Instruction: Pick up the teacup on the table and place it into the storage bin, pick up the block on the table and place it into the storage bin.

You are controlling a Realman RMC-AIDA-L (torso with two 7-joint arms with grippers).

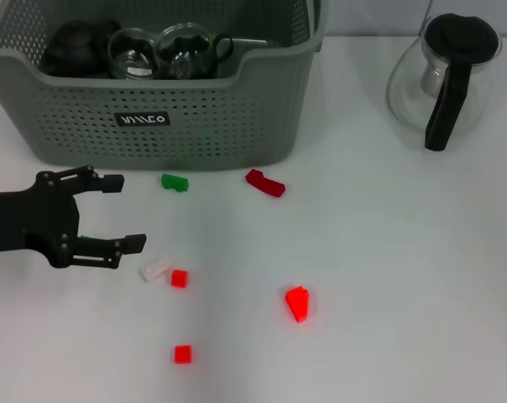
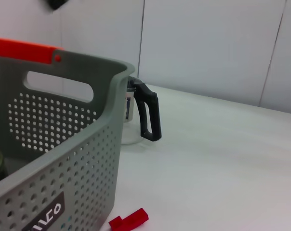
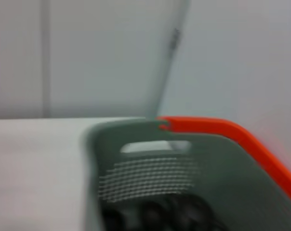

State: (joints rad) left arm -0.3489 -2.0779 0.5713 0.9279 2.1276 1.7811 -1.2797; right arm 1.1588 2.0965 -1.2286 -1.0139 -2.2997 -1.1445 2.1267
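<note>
While wide open, left hand holds nothing.

A red block lies beside the storage bin, near a glass pitcher.
</note>
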